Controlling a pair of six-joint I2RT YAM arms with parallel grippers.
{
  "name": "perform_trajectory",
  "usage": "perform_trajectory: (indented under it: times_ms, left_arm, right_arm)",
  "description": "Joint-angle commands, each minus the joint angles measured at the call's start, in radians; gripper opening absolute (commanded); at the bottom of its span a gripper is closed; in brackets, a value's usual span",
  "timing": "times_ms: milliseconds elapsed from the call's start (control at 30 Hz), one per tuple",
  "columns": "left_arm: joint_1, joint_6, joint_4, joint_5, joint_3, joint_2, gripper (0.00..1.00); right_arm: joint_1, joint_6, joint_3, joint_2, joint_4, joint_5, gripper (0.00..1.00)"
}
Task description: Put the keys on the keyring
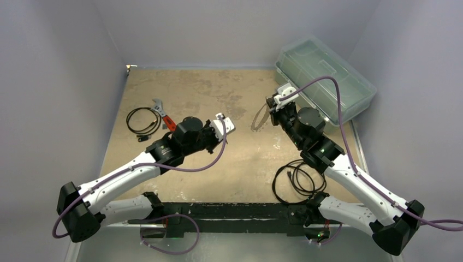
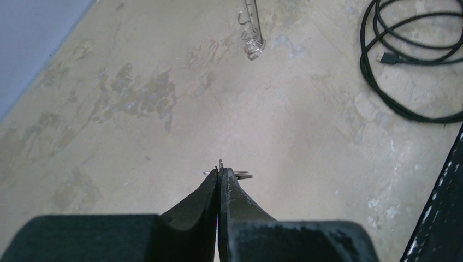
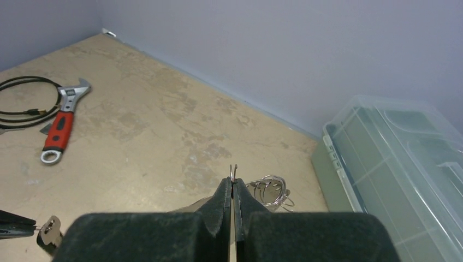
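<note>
the left gripper (image 2: 219,173) had its jaws closed, with a fine wire loop showing at the very tips. in the right wrist view the key (image 3: 49,232) hung from those tips, a tiny greyish piece well above the surface (image 1: 218,87). its blade was too small to make out.

farther out, the right gripper (image 3: 233,183) had its jaws pinched shut on the wire of the keyring (image 2: 252,42), which appeared to be held above the surface and apart from the key.

the step in hand was judged to be bringing the key to the ring. you were advised to keep the right grip steady, present the ring's wire to the key's hole, and advance the left arm slowly. thin wire was likely to swivel in the jaws.

the keyring read as a thin silver loop, with several small rings (image 3: 272,190) bunched just beside the right jaws.
</note>
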Motion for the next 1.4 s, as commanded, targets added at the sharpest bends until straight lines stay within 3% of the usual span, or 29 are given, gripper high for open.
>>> perform_trajectory:
  times_ms: [0,167,333,633,900,1200,1367]
  left_arm:
    - [0.006,0.219,0.051,-0.004,-0.084,-0.086,0.00]
    - [0.006,0.195,0.018,-0.047,-0.060,-0.104,0.00]
    - [0.006,0.204,0.073,0.059,-0.085,-0.142,0.00]
    - [0.017,0.324,0.262,0.096,-0.251,-0.256,0.00]
    - [0.088,0.423,0.217,0.166,-0.211,-0.262,0.00]
    - [0.132,0.444,0.313,0.159,-0.202,-0.247,0.00]
    - [0.157,0.432,0.363,0.246,-0.189,-0.228,0.00]
  right_arm:
    - [-0.005,0.006,-0.001,-0.022,0.065,-0.072,0.00]
    - [-0.006,0.003,-0.010,-0.028,0.056,-0.119,0.00]
    - [-0.005,-0.028,-0.024,-0.039,0.048,-0.232,0.00]
    - [-0.005,-0.054,-0.017,-0.034,0.007,-0.404,0.00]
    - [-0.004,-0.075,-0.018,-0.032,-0.010,-0.549,0.00]
    - [-0.005,-0.086,-0.014,-0.032,-0.035,-0.614,0.00]
    - [-0.004,-0.091,0.002,-0.019,-0.085,-0.676,0.00]
